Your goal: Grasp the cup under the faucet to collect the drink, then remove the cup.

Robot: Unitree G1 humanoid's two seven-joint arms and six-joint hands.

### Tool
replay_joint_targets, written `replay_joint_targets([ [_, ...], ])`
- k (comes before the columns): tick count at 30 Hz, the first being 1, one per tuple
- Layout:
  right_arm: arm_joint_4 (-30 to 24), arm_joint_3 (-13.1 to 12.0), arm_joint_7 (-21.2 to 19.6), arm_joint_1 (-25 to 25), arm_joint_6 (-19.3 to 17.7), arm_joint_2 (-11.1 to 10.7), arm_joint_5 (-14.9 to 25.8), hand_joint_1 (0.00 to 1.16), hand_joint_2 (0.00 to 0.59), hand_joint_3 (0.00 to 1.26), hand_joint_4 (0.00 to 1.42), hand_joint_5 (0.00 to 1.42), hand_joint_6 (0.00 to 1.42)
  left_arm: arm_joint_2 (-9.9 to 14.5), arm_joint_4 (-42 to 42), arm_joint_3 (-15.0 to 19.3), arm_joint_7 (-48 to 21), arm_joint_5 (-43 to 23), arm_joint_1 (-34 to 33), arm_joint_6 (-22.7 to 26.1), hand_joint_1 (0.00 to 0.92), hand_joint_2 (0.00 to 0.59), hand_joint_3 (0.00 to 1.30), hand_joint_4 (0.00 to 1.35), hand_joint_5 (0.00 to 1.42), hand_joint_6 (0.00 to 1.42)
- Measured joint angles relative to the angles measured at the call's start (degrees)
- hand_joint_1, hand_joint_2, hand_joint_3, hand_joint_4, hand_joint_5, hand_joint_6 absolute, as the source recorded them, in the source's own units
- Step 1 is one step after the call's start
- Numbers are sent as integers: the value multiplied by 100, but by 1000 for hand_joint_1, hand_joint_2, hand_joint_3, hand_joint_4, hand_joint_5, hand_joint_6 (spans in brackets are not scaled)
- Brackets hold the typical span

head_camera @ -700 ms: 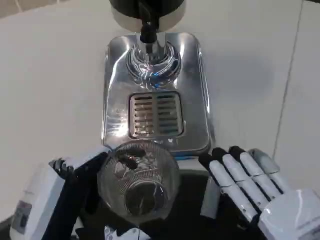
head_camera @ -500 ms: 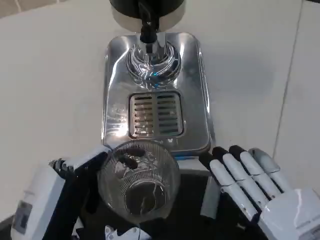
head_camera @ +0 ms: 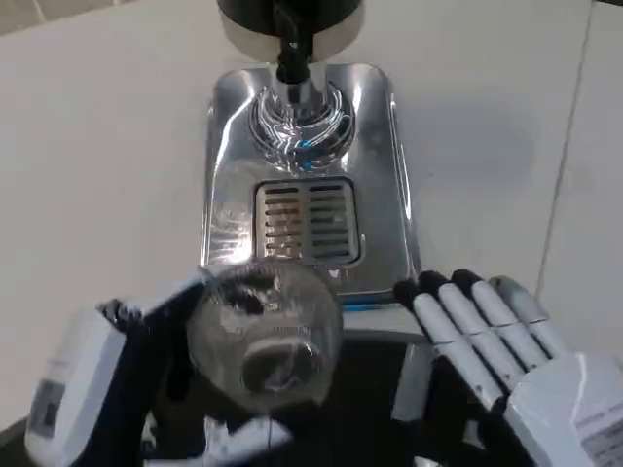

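Observation:
A clear ribbed glass cup (head_camera: 264, 342) is held in my left hand (head_camera: 107, 389) at the bottom of the view, in front of the dispenser's front edge. Its mouth faces up toward the camera. The black faucet (head_camera: 289, 44) hangs at the top over the shiny steel base (head_camera: 229, 175), with the slotted drip grate (head_camera: 308, 222) between the faucet and the cup. My right hand (head_camera: 506, 355) lies to the right of the cup with its fingers stretched forward and apart, holding nothing and not touching the cup.
The white table (head_camera: 97, 165) spreads to the left and right of the dispenser. A seam in the tabletop (head_camera: 565, 175) runs down the right side. A dark part of the robot's body (head_camera: 370, 409) lies below the cup.
The cup and my left hand have drifted slightly up in the view and look blurred with motion. My right hand has stayed about where it was.

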Motion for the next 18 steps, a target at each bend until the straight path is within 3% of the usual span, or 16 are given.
replay_joint_targets([
  [11, -6, -13, 111, -2, 204, 184, -61, 207, 567, 0, 0, 0, 0, -142, 1478, -157, 473, 390, -1574, 555, 766, 110, 1207, 1198, 1326, 1424],
  [18, -9, -15, 156, 14, 281, 227, -118, 210, 558, 0, 0, 0, 0, -34, 2436, -313, 583, 384, -2321, 661, 766, 110, 1211, 1198, 1327, 1424],
])
